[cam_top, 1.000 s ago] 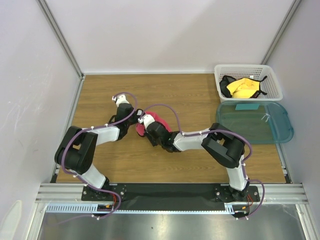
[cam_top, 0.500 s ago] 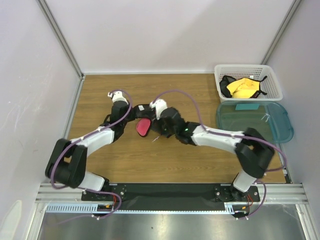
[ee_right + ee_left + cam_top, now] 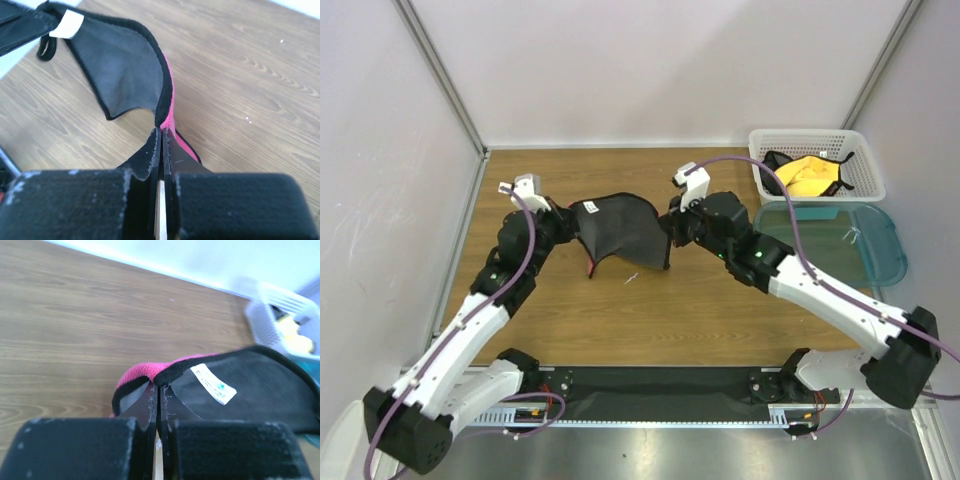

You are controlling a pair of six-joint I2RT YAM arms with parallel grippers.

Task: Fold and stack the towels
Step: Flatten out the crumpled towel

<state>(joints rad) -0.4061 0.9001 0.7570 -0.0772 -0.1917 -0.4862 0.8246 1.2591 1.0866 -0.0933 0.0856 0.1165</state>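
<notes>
At frame centre, the towel point(image 3: 620, 235) is clamped by both arms' jaws; a corner may be pulled free by overstretching.

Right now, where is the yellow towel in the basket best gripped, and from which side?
From straight above: the white basket walls it in on every side. Pinch a raised fold near the middle of the yellow towel, since it lies crumpled with no flat edge showing clearly.
</notes>
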